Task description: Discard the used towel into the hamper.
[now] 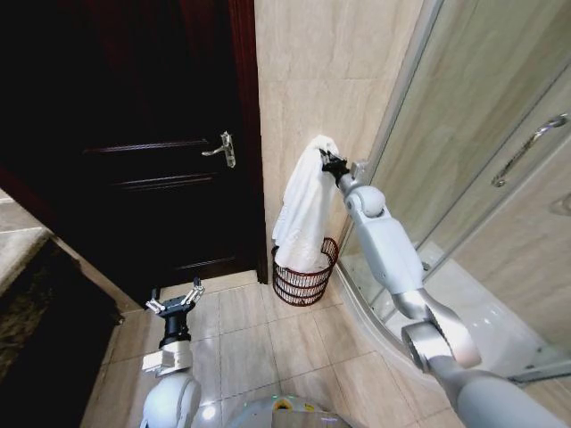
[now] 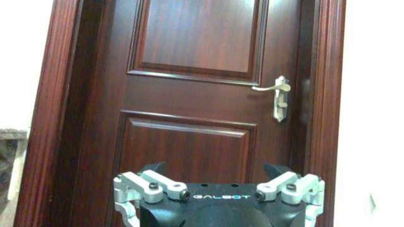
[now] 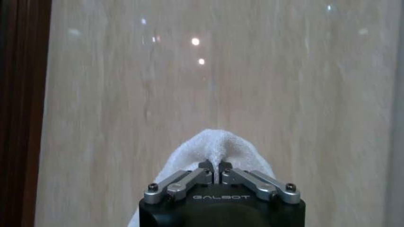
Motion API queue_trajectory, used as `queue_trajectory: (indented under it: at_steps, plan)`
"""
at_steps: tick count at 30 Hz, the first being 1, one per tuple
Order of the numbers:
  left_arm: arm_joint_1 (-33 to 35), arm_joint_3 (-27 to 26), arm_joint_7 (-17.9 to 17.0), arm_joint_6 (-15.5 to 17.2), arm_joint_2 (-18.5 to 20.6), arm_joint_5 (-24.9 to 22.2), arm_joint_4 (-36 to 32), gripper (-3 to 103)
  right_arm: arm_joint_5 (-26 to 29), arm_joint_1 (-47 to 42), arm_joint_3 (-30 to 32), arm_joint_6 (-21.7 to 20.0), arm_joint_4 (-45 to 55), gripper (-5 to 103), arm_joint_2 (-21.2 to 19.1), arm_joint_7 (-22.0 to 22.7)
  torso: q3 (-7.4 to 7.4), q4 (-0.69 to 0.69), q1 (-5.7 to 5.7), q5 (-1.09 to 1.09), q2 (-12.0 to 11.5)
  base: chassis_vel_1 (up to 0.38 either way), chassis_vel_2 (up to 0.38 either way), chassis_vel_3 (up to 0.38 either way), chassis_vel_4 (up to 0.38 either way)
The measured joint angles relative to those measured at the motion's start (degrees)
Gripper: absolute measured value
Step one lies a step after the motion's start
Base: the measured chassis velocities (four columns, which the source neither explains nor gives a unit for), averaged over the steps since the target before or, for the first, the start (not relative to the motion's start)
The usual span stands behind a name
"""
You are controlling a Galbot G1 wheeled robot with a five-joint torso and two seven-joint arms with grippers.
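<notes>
Right gripper point(image 1: 326, 161) raised high at the end of the outstretched right arm, close to the beige tiled wall point(image 1: 294, 80). Fingers pressed together on the top fold of the white towel point(image 1: 308, 209); in the right wrist view the two silver fingers point(image 3: 189, 182) meet at a narrow seam with a peak of towel bulging up just beyond the tips. Wall directly ahead of that gripper, dark door frame point(image 3: 19, 113) at the side of the view.

Towel hangs straight down from the pinch, long and loosely bunched. Its lower end reaches into the mouth of the hamper point(image 1: 304, 283), which stands on the floor tiles point(image 1: 259, 339) directly below the right gripper, against the wall. Hamper is a round reddish-brown wire basket, upright, narrowing toward the base. Cannot tell whether the towel's end rests on the bottom.

To the gripper's right side, the curved glass shower enclosure point(image 1: 482, 134) with a metal handle point(image 1: 532, 147). To its left, the dark wooden door point(image 1: 152, 134) with a lever handle point(image 1: 223, 150).

Left gripper point(image 1: 175, 303) low, well apart from towel and hamper, pointed toward the door. Fingers spread wide, nothing between them; left wrist view shows both finger bases point(image 2: 151, 187) splayed apart and the door panel ahead.
</notes>
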Motion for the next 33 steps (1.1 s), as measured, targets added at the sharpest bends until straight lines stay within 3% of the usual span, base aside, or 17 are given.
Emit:
queue_trajectory:
  at_steps: [12,22,33]
  plan:
    - [0.3,0.6,0.2,-1.0,-0.8,0.8,0.6,100,-4.3,-4.4,0.7,2.4,-1.0,3,-1.0,-1.0,0.0,0.0,0.0,-0.02,0.0,0.0,0.0,0.0,0.0]
    - [0.9,0.0,0.1,-1.8,-1.1,0.8,0.5,100,-1.1,-8.1,-2.8,2.5,-1.4,3,5.0,0.1,-0.01,0.04,-0.01,-0.03,0.0,0.0,0.0,0.0,0.0]
    - [0.9,0.4,0.1,-1.9,-1.5,1.3,0.2,100,-9.8,-12.9,2.9,5.8,-9.6,3,3.7,-4.2,-0.01,0.0,0.0,-0.01,0.0,0.0,0.0,0.0,0.0]
